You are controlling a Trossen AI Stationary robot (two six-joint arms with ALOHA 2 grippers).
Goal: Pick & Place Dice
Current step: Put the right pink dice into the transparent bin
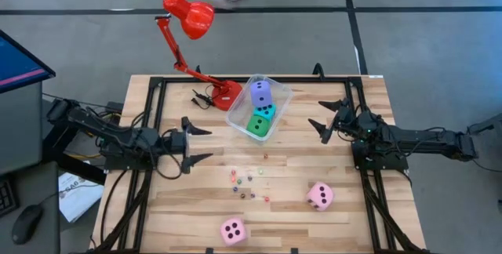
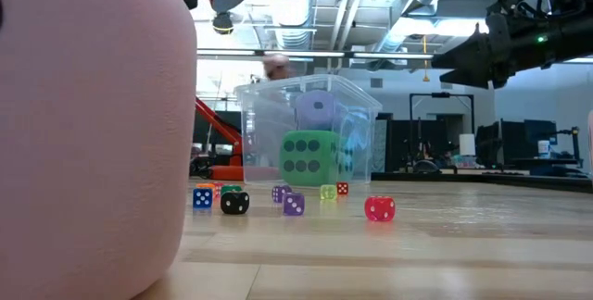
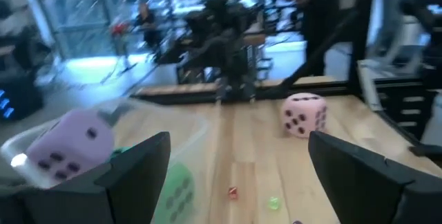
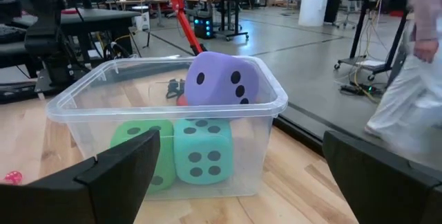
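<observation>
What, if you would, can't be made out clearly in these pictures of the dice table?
- Tiny dice: too small in the high view to count or read pips.
- Cyan die: in the low view mostly hidden behind the green die inside the clear tub.
- Near pink die: cut off by the low view's left edge, blocking that side.
- Purple die: blurred in the left wrist view.

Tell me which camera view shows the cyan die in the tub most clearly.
The right wrist view: the cyan die faces the camera through the clear tub wall, beside the green die and under the purple die. The high view shows a good part of it. In the low view the green die mostly hides it; in the left wrist view I cannot find it.
</observation>
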